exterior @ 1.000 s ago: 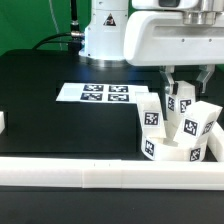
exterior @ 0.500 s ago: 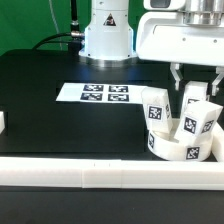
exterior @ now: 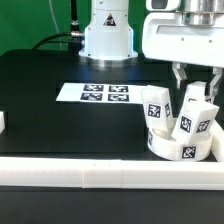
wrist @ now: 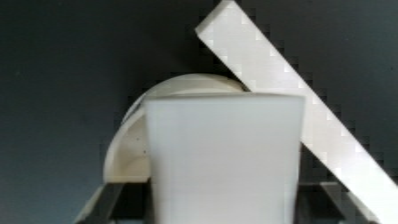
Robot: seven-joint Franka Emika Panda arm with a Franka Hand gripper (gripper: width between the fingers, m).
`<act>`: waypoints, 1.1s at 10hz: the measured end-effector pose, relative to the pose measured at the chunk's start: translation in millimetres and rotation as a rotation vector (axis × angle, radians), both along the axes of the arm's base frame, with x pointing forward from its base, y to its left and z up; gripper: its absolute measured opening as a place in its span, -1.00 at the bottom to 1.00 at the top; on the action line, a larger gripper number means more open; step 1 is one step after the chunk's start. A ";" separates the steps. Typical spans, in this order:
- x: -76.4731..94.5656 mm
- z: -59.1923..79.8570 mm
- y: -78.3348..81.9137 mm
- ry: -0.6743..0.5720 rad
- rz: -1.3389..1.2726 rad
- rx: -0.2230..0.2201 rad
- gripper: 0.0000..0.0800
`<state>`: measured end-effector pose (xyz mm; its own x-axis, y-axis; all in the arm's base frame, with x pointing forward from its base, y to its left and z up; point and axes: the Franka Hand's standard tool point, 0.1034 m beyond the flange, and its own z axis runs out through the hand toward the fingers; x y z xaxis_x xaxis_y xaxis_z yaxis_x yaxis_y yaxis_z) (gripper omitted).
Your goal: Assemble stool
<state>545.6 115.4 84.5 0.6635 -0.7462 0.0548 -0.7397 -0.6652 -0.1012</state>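
The round white seat disc (exterior: 180, 149) lies at the exterior view's right, close to the front rail. Three tagged white leg blocks stand on it: one upright on the left (exterior: 155, 108), one in the middle (exterior: 189, 118) and one leaning at the right (exterior: 208, 118). My gripper (exterior: 195, 90) reaches down from above and is shut on the top of the middle leg block. In the wrist view that leg block (wrist: 222, 150) fills the space between the dark fingers (wrist: 125, 200), with the seat disc's (wrist: 187, 88) curved edge behind it.
The marker board (exterior: 105, 94) lies flat on the black table, left of the seat. A long white rail (exterior: 100, 172) runs along the front edge, and the short side rail at the right shows as a slanted strip (wrist: 267, 70) in the wrist view. The arm's base (exterior: 107, 30) stands behind.
The gripper with the held leg block has shifted a little toward the exterior view's right, and the seat disc with its legs has moved along with it. The grip is unchanged.
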 end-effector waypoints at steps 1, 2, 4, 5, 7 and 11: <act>-0.3 -0.3 0.8 0.003 -0.089 0.018 -0.16; 0.3 -0.5 1.1 -0.001 -0.238 0.058 -0.16; -0.1 -0.8 2.4 0.006 -0.470 0.112 -0.16; -0.2 -0.9 1.4 0.010 -0.564 0.135 -0.16; -0.8 -1.4 -1.7 0.029 -0.859 0.214 -0.16; -2.1 -1.4 -0.3 0.088 -1.276 0.298 -0.16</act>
<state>543.5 115.1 83.1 -0.5208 -0.8229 -0.2273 -0.8390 0.5425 -0.0415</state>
